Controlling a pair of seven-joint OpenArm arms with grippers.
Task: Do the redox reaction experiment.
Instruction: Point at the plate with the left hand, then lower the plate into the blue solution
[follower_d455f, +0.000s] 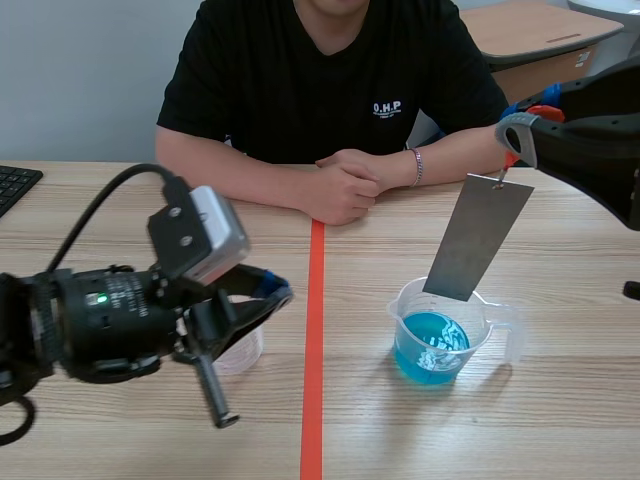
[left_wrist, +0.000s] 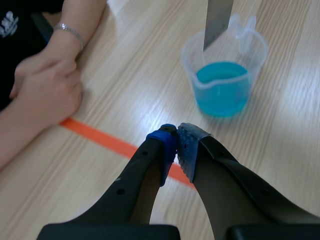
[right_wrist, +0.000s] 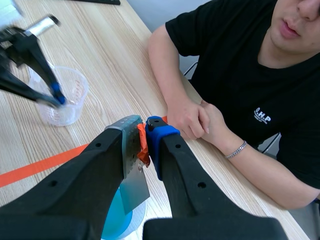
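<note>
One metal strip (follower_d455f: 478, 238), near-upright, over beaker (follower_d455f: 402, 300)

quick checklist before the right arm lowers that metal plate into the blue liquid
1. Grip: the right claw is shut on the red clip that holds the top end of the metal plate. Ok.
2. Alignment: the plate's lower end hangs over the mouth of the beaker, not yet in the blue liquid. Ok.
3. Beaker upright and partly filled. Ok.
4. Plate angle: it hangs tilted, so whether it will clear the beaker's wall: cannot tell.
5. The left claw is shut on nothing, apart from the beaker. Ok.
6. The person's hands are clasped, away from the beaker. Ok.
</note>
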